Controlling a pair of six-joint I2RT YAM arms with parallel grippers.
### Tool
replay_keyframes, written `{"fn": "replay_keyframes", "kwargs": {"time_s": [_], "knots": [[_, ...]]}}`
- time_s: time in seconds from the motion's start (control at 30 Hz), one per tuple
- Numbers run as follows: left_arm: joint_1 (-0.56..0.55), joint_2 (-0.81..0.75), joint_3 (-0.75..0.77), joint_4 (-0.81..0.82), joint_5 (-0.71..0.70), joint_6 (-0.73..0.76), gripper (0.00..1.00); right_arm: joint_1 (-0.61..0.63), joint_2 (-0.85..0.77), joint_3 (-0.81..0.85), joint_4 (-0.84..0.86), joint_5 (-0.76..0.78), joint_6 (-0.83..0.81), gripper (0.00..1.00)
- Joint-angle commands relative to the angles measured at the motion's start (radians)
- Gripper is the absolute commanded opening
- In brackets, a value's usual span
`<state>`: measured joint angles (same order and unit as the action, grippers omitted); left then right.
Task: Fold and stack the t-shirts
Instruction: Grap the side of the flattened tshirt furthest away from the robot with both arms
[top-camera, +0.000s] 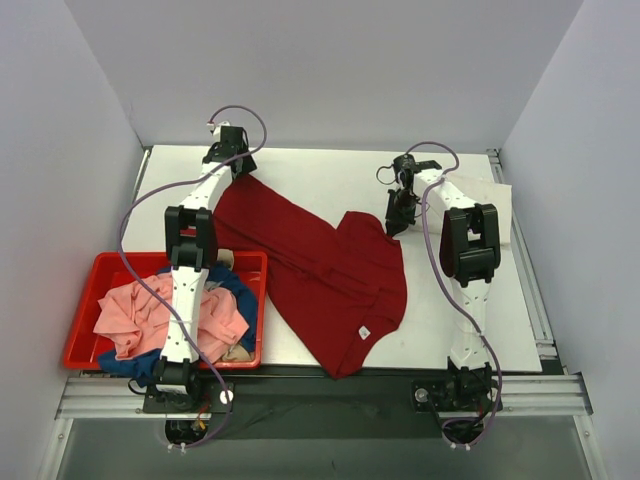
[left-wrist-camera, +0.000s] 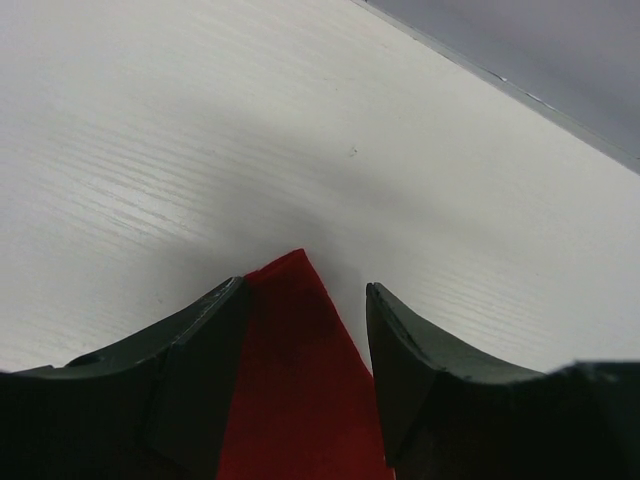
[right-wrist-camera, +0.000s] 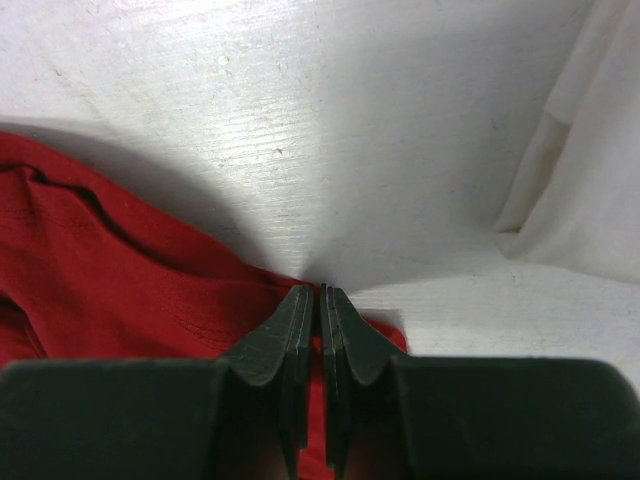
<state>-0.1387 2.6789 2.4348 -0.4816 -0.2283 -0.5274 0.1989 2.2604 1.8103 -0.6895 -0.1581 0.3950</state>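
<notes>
The soft, light, floppy dark red t-shirt (top-camera: 320, 280) lies spread from the table's (top-camera: 330, 180) far edge toward its near edge, best held by far corners: the left gripper (left-wrist-camera: 305, 286) gapes around one tip, the right gripper (right-wrist-camera: 320, 292) pinches another edge tight.

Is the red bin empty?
No, the red bin holds a pink t-shirt and a blue t-shirt in a heap.

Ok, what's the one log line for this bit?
left fingers: open, astride dark red t-shirt corner | right fingers: shut on dark red t-shirt
</notes>
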Motion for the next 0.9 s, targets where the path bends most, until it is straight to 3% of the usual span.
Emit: {"fn": "replay_keyframes", "kwargs": {"time_s": [0.0, 0.2, 0.6, 0.87], "knots": [[0.001, 0.016, 0.013, -0.028, -0.022, 0.007, 0.61, 0.007, -0.055, 0.035, -0.054, -0.009, 0.007, 0.06], [-0.001, 0.030, 0.020, -0.089, -0.037, 0.023, 0.45, 0.007, -0.053, 0.035, -0.054, -0.015, 0.010, 0.06], [0.004, 0.090, 0.119, -0.224, -0.016, -0.009, 0.28, 0.007, -0.070, 0.027, -0.054, -0.023, 0.008, 0.06], [0.005, 0.078, 0.089, -0.223, 0.004, -0.017, 0.03, 0.008, -0.093, 0.004, -0.054, -0.024, 0.016, 0.05]]}}
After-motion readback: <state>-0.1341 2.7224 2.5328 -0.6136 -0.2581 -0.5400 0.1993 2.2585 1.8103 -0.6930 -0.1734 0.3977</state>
